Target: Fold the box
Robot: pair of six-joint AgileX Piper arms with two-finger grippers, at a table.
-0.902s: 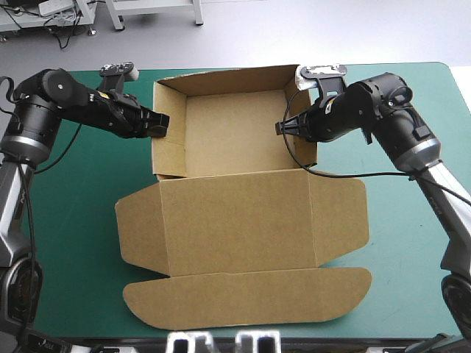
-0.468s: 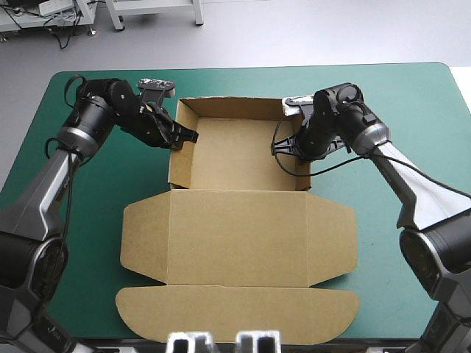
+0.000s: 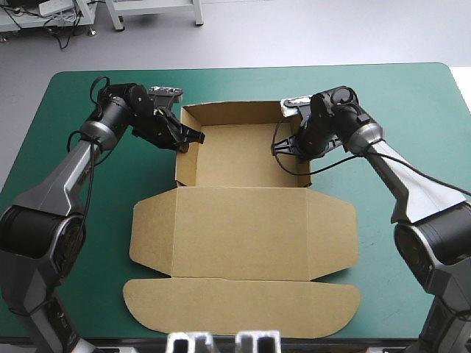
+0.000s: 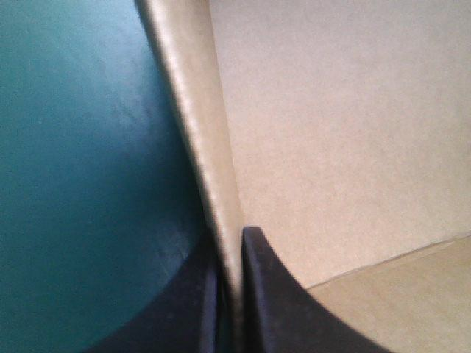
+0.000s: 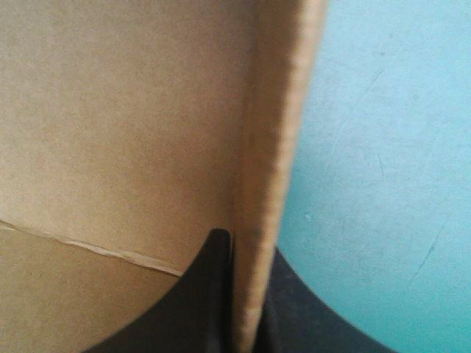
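box [image 3: 243, 220] of brown board lies mid-table on the teal-green cover [image 3: 412, 103]: an open tray [image 3: 243, 158] toward the far edge, its lid [image 3: 243, 232] flat toward the near edge. left gripper [image 3: 188, 138] pinches the tray's left wall [image 3: 185, 165], and right gripper [image 3: 283, 147] pinches the right wall [image 3: 304, 173]. the step in hand looks like setting the box down on the table. next, both should probably let go without tipping it.

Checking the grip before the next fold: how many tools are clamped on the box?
2. The left tool pinches the left wall, one finger on each side. The right tool pinches the right wall likewise. Neither is hidden.
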